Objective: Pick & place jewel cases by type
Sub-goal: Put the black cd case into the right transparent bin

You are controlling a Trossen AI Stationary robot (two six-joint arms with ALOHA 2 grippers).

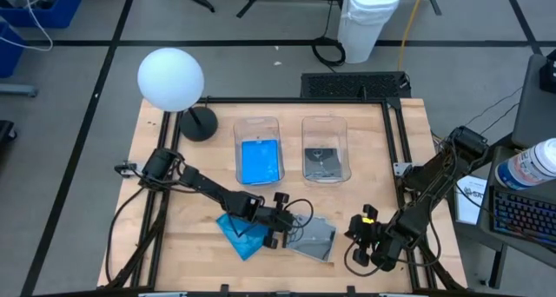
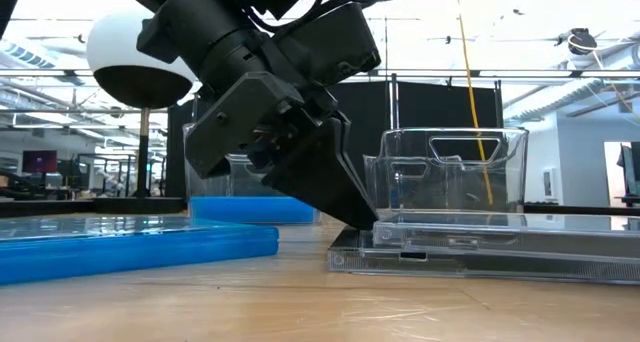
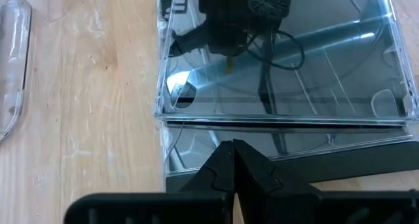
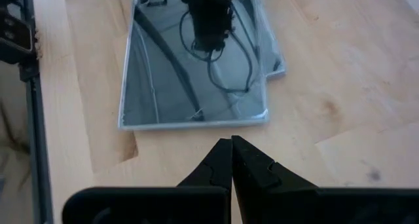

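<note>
Touching grey jewel cases [image 3: 281, 73] edge, closed L gripper [image 3: 233, 160], tips at stack

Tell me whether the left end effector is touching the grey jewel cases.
Touching. The low view shows the left end effector, shut, with its tip pressed against the edge of the grey jewel cases; the left wrist view shows its tip overlapping the lower case's edge.

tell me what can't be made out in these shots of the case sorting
- High view: how many blue cases lie in the front pile; the left gripper and its arm cover part of it.
- Low view: what the grey-case tub holds; glare hides it.
- Left wrist view: whether the shut fingertips touch the grey cases; their edge is hidden.
</note>
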